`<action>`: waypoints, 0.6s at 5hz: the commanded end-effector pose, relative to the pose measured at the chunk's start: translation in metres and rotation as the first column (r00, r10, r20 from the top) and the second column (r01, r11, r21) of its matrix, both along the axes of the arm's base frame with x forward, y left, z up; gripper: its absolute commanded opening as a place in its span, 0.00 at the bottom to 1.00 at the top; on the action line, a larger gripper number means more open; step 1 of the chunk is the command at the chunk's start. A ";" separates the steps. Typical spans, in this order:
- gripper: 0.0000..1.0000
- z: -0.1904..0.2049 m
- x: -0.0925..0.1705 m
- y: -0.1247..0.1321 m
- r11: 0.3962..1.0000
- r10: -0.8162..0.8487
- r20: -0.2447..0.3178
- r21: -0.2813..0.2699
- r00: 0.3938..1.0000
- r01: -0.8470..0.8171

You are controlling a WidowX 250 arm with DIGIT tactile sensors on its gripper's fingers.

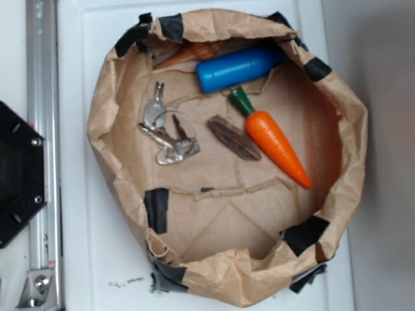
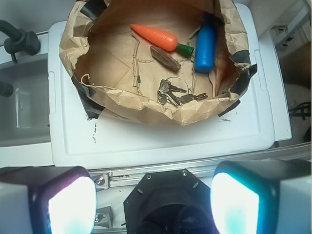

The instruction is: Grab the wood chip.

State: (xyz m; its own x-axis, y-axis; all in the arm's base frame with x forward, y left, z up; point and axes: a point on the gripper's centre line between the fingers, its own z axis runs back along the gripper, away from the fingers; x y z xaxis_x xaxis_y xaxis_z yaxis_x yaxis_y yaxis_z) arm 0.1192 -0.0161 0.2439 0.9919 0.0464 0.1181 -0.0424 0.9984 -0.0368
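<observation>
**Getting Ready to Reach for the Wood Chip**

The gripper (image 2: 153,197) is waiting far back from the paper bag (image 1: 104,123), over the edge of the white counter (image 2: 146,141). Its jaws are standing wide open, with nothing between them.

The wood chip (image 1: 233,137) is lying flat on the bottom of the bag, near the middle. The toy carrot (image 1: 275,142) is lying just beside it, and the bunch of keys (image 1: 165,133) is sitting near it on the other side. The blue bottle (image 1: 237,68) is resting by the bag's far wall.

The grab is not starting yet. Next, I think the gripper needs to move over the bag, go down inside its crinkly wall, and line its jaws across the thin chip without bumping the carrot.
</observation>
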 end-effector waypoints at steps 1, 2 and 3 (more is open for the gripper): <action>1.00 0.000 0.000 0.000 1.000 0.000 0.000 0.000 1.000 0.000; 1.00 -0.028 0.050 0.020 0.992 -0.127 0.009 0.006 0.992 0.127; 1.00 -0.040 0.101 0.032 0.989 -0.145 0.031 0.015 0.989 0.144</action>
